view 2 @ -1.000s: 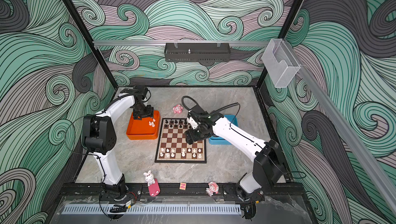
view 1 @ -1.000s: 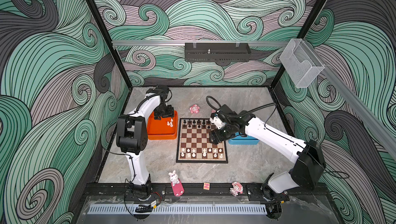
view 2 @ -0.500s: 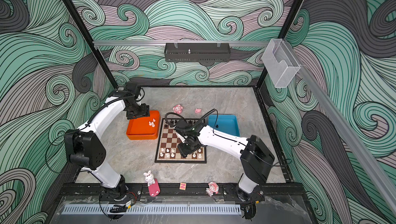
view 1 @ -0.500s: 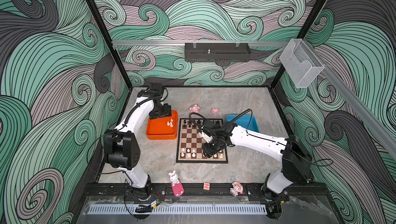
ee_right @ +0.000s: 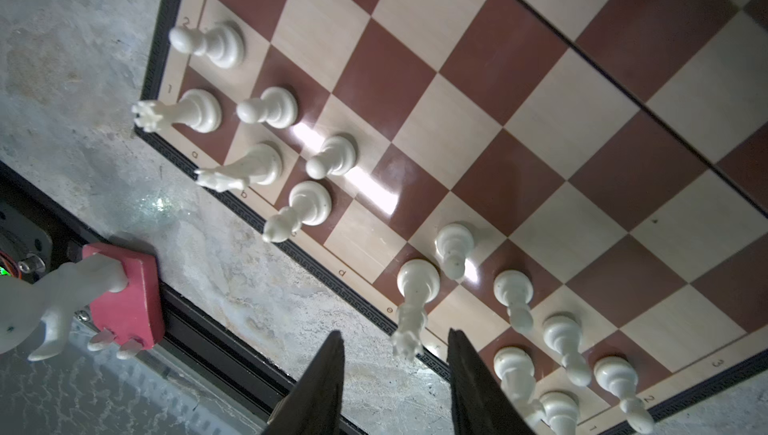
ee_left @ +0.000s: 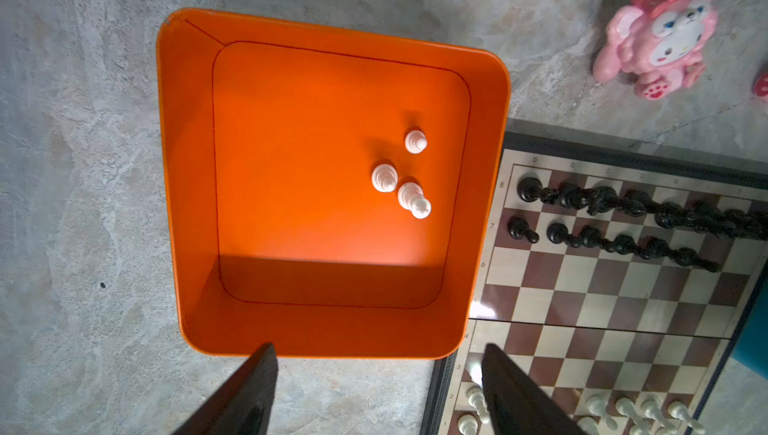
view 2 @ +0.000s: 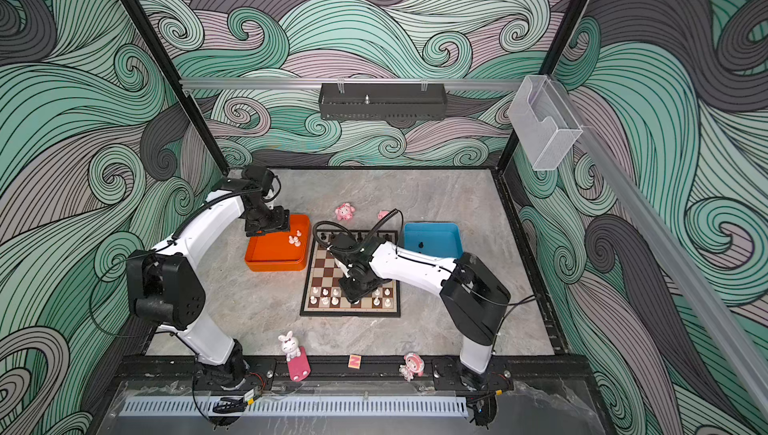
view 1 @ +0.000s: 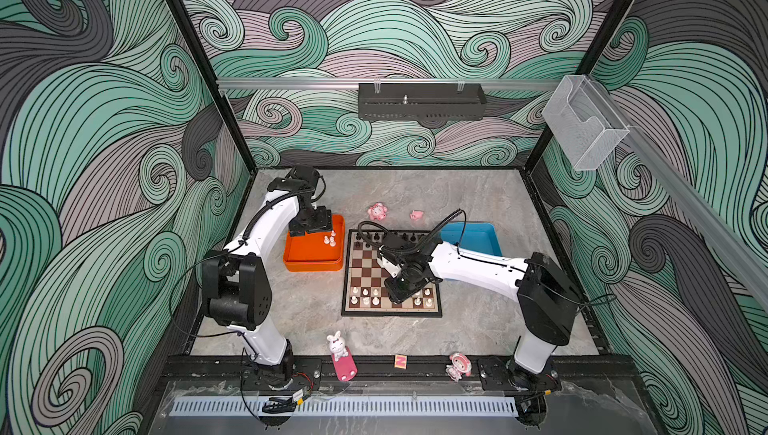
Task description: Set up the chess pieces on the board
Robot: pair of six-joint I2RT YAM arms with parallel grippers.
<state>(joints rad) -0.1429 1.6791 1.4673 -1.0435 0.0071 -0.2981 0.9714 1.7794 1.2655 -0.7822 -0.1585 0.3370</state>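
Right tool (ee_right: 395,335) narrow, gripping nothing; white king (ee_right: 417,283) has its crown between the tips. Left tool (ee_left: 378,347) wide. In both top views I can't see the right tips.

Top views overlook all; close wrist views share the board (ee_left: 582,283).

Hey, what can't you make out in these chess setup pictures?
- Some board squares: both top views, under the right end effector and arm.
- A dark speck in the blue tray: a top view, too small.
- Farthest black pieces: left wrist view, cut off by the edge.
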